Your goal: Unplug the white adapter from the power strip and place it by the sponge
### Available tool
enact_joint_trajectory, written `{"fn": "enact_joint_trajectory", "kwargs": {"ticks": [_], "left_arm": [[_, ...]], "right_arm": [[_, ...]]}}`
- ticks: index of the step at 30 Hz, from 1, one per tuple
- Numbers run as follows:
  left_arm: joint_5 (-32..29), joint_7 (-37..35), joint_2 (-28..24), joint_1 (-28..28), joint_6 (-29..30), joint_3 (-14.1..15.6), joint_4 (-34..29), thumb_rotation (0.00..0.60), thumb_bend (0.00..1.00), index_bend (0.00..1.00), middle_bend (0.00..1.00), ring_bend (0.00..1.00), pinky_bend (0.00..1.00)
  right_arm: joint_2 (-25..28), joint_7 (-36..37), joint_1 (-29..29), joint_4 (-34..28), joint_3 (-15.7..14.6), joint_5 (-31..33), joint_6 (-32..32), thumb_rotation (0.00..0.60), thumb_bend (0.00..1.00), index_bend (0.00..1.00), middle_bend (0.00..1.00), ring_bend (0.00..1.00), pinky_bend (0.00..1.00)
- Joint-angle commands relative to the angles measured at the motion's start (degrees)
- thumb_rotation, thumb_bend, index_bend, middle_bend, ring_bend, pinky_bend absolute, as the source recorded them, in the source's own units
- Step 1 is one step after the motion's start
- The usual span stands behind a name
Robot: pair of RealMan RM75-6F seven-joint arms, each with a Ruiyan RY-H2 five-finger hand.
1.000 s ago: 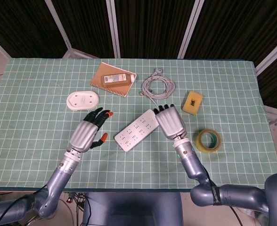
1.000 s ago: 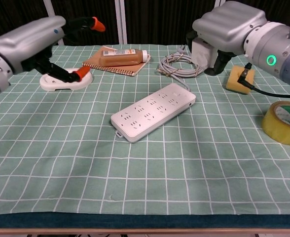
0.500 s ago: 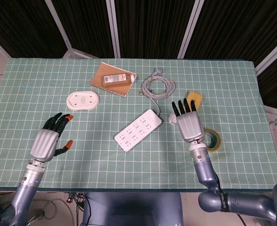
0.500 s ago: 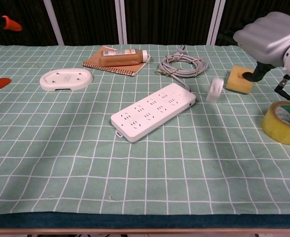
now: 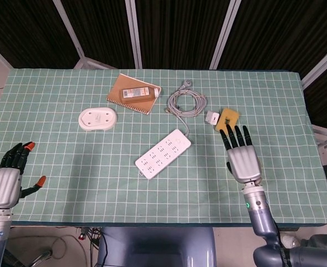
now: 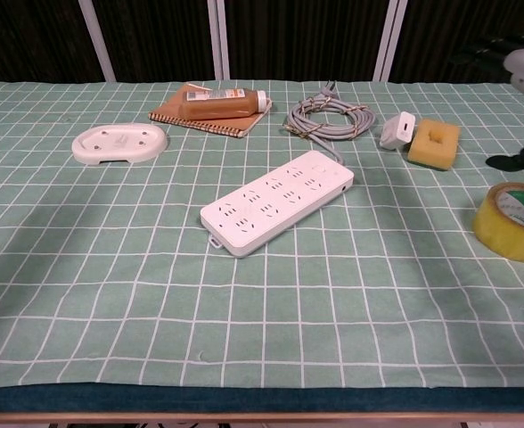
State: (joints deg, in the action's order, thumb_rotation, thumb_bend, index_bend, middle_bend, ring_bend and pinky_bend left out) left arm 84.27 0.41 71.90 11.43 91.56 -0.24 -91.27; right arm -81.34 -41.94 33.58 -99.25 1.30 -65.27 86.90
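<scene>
green grid table [image 5: 97, 161] | white adapter [image 5: 212, 118] touching sponge [image 5: 228, 119], beyond right robot hand [image 5: 241, 157] | fingers spread, empty

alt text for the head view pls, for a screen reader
The white adapter lies unplugged beside the yellow sponge on the green checked table, clear of the white power strip. Both hands are empty with fingers spread: the right hand below the sponge, the left hand at the table's near left edge.

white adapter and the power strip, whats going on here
Nothing is being handled right now. The white adapter lies on the table beside the yellow sponge, unplugged from the power strip. The right hand is open and empty just in front of the sponge, and the left hand is open at the far left.
</scene>
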Motion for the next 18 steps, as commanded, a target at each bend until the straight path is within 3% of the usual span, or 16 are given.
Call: {"fn": "enact_joint_trajectory", "kwargs": {"ticks": [1, 9, 18], "left_arm": [[0.7, -1.1, -1.0, -1.5, 1.3, 0.7, 1.0, 0.6, 0.12, 0.02, 0.04, 0.02, 0.09], [1.7, -5.7, -2.2, -5.5, 4.3, 1.9, 5.2, 0.6, 0.05, 0.0, 0.0, 0.0, 0.04], [1.5, -8.6, -2.4, -7.5, 4.0, 1.6, 10.5, 0.6, 0.04, 0.0, 0.0, 0.0, 0.0]], "right_arm": [[3.7, 12.6, -8.2, 0.4, -6.4, -10.5, 7.2, 0.6, 0.29, 0.0, 0.0, 0.0, 0.0], [6.8, 33.4, -18.2, 10.6, -11.2, -20.3, 16.1, 0.6, 0.18, 0.0, 0.0, 0.0, 0.0], [9.6, 39.9, -23.4, 17.6, -10.7, -21.0, 16.4, 0.6, 0.13, 0.0, 0.0, 0.0, 0.0]]}}
